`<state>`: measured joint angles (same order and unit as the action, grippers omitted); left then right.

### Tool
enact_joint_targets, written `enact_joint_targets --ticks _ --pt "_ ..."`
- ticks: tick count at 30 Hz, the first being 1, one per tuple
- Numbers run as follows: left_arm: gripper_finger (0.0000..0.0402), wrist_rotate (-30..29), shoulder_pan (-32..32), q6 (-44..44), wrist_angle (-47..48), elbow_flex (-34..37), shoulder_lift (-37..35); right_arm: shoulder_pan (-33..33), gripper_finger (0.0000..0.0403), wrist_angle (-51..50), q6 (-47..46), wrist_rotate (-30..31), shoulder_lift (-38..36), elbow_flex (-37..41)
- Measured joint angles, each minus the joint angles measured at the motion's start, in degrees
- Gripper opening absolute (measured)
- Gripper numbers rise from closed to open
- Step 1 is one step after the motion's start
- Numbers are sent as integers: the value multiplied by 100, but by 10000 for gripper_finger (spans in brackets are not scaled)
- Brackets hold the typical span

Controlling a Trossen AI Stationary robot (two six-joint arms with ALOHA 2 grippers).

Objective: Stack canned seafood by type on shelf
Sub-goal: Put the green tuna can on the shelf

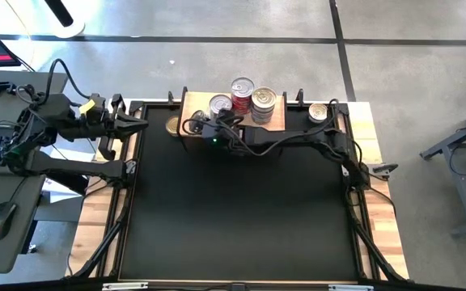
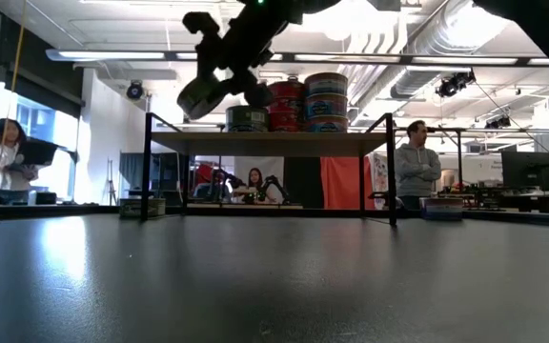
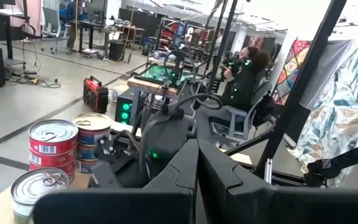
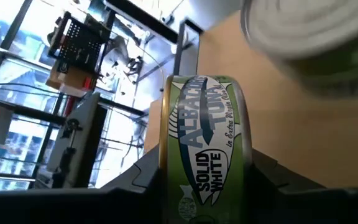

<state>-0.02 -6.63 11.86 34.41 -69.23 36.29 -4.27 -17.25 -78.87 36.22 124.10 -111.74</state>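
A green-and-white labelled albacore tuna can (image 4: 205, 149) has a gold rim. On the light-brown shelf (image 1: 275, 122), silver-lidded cans: a red-labelled stack (image 1: 242, 94) and a bluish-labelled stack (image 1: 263, 103). The mat (image 1: 241, 210) is black.

Green-label tuna tin (image 4: 205, 149) on edge in my right jaws, above wooden shelf (image 1: 194, 103) w/ stacked tins (image 1: 253, 99); gold tin (image 1: 172, 125) beside shelf.

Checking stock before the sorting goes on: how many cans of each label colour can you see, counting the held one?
Green cans: 2, one on the shelf, one held by the right gripper
Red cans: 2
Bluish cans: 3
Cans beside the shelf, label unreadable: 2
Total: 9
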Motion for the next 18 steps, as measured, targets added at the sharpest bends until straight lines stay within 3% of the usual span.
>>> enact_joint_targets --ticks 18 --pt "0 -44 0 9 4 2 4 -106 140 296 -338 -25 205 0"
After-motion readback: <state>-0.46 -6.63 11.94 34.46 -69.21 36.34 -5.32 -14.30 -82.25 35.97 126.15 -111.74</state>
